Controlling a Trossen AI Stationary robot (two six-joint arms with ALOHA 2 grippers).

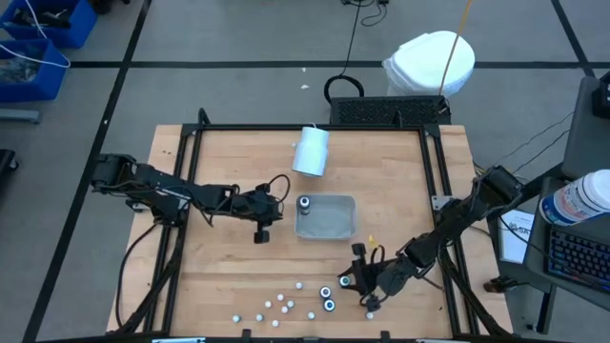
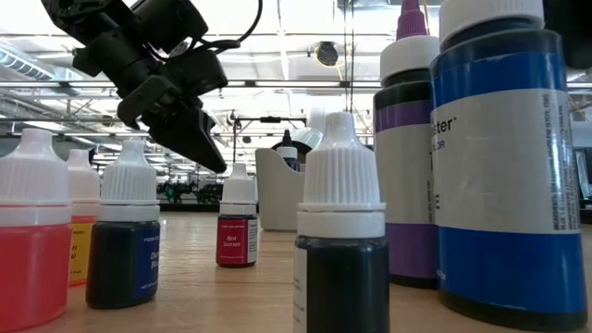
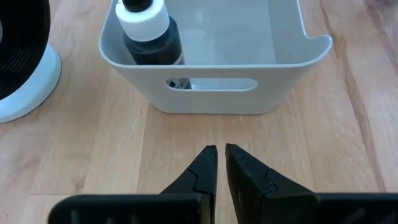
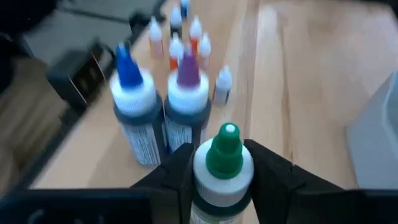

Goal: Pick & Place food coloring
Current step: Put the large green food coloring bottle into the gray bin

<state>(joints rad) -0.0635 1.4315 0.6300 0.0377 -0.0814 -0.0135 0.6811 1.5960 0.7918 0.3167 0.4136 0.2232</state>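
Right tool (image 4: 219, 180) clamped around a green-tipped food coloring bottle (image 4: 221, 163), we judge for lifting toward the tray (image 1: 329, 227). Remaining bottles (image 1: 282, 305) stand on the bench (image 1: 229, 162). Left tool (image 3: 220, 169), fingers together, waits facing the tray.

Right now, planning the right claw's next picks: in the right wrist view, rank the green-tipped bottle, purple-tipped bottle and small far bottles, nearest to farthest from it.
1. The green-tipped bottle: inside the right claw, between its fingers.
2. The purple-tipped bottle: just ahead, beside the blue-tipped bottle.
3. The small white-capped bottles: clustered farthest, beyond both.
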